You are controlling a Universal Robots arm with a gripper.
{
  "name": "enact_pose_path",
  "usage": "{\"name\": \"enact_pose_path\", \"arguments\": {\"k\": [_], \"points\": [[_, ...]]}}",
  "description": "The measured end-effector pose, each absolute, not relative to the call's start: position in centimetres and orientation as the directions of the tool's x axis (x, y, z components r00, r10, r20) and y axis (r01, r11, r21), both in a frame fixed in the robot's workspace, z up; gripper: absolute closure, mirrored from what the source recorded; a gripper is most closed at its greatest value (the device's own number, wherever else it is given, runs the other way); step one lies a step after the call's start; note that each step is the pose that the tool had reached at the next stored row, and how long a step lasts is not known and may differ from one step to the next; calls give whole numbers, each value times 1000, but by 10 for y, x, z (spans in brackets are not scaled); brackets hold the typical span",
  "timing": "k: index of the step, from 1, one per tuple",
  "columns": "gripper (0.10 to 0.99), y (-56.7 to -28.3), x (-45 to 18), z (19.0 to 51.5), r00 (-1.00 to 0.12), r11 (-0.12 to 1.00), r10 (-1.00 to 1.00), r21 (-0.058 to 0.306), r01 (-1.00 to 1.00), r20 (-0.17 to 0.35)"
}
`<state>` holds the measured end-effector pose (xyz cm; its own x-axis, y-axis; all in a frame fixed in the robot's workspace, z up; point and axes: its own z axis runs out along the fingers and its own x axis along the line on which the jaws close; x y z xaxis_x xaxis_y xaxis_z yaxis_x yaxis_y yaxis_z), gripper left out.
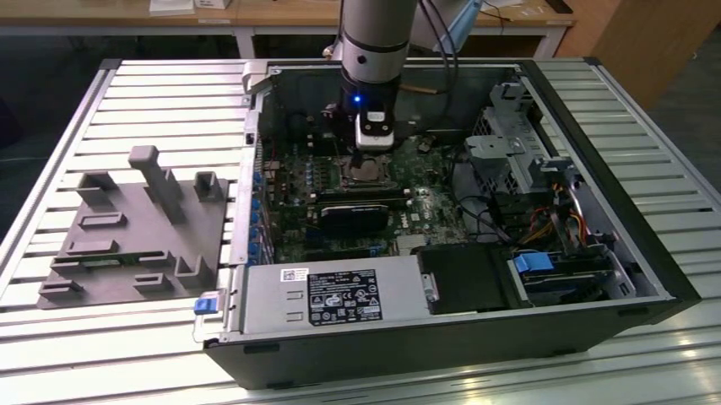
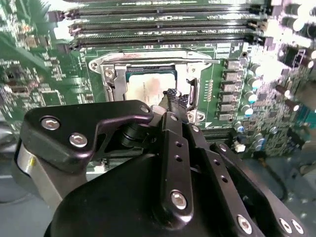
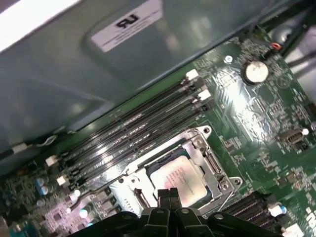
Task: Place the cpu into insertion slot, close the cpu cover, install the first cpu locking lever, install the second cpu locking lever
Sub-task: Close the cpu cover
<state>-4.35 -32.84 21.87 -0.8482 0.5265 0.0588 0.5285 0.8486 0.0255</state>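
One gripper (image 3: 168, 194), closed on nothing, tips just above edge of chip (image 3: 180, 177) seated in silver-rimmed socket (image 3: 217, 171) on green motherboard (image 3: 256, 113), inside open computer case (image 1: 372, 354) on slatted table (image 1: 147, 93).

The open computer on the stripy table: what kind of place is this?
Probably a robot lab or workshop: an open computer case lies on a slatted metal table, a robot arm reaches down into it, and wooden desks stand behind.

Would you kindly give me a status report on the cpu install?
Status: hand shut, over insertion slot edge. Seated cpu, cpu cover looks down around it. Nothing blocking.
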Motion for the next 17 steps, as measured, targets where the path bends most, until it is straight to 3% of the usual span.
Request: {"name": "enact_pose_path", "arguments": {"k": [9, 17], "points": [[984, -328, -44, 218, -904, 902, 428, 53, 428, 9], [984, -328, -44, 217, -949, 947, 316, 65, 316, 7]]}}
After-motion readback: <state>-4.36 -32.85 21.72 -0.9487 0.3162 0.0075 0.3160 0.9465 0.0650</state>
